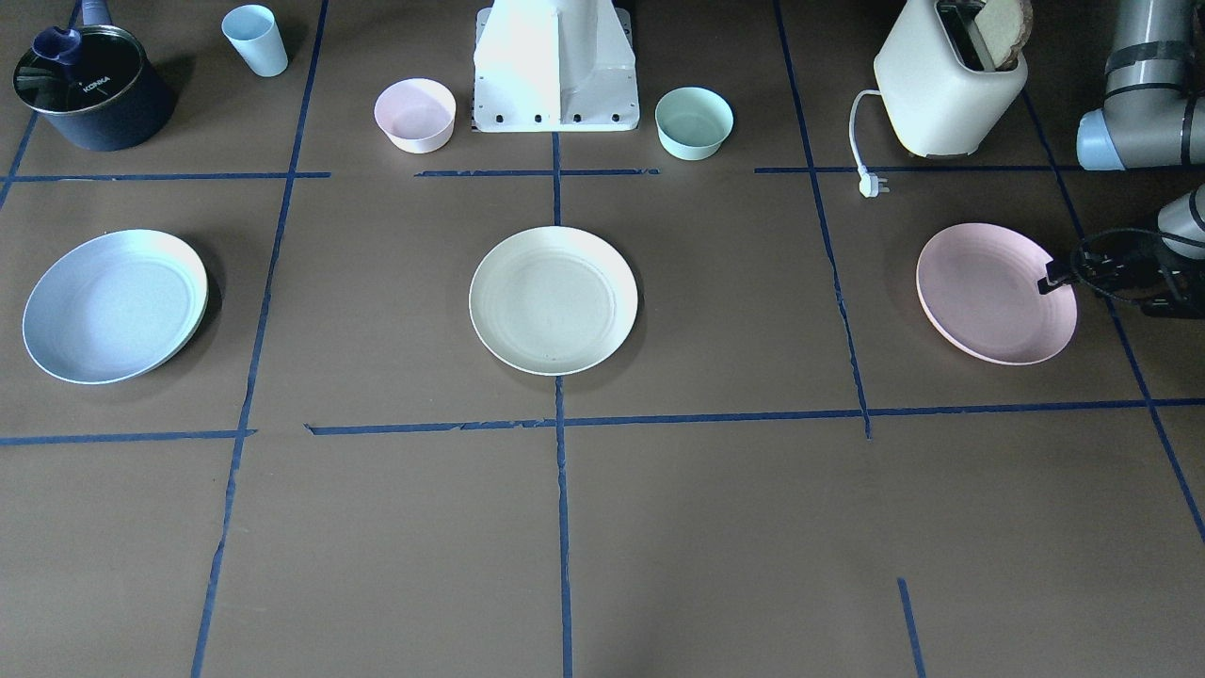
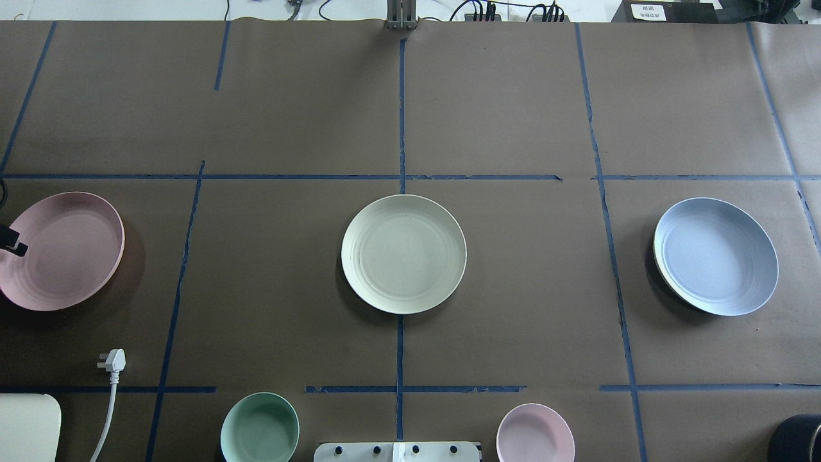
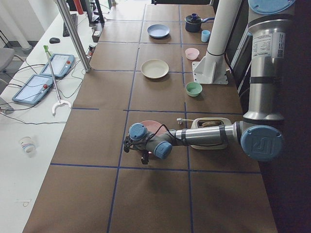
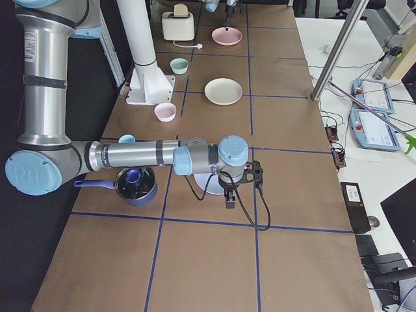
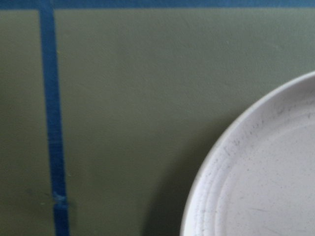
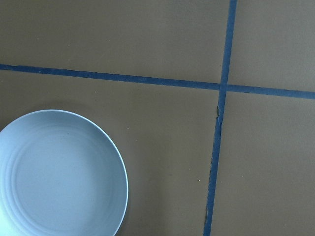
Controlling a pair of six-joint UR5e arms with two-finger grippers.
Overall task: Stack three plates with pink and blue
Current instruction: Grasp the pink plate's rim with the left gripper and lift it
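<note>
The pale pink plate (image 1: 996,294) lies at my left end of the table, the cream-white plate (image 1: 554,299) in the middle and the pale blue plate (image 1: 113,306) at my right end, all apart. My left gripper (image 1: 1052,280) is low at the pink plate's outer rim, with one black fingertip (image 2: 14,245) over the rim. It is open. The left wrist view shows only the plate's rim (image 5: 256,162). My right gripper (image 4: 229,195) hangs beside the blue plate (image 6: 59,172). It is open.
A small pink bowl (image 1: 415,114) and a mint bowl (image 1: 694,121) flank the robot base (image 1: 555,66). A toaster (image 1: 946,85) with its loose plug (image 1: 872,185) stands behind the pink plate. A dark pot (image 1: 89,87) and a blue cup (image 1: 255,40) stand behind the blue plate.
</note>
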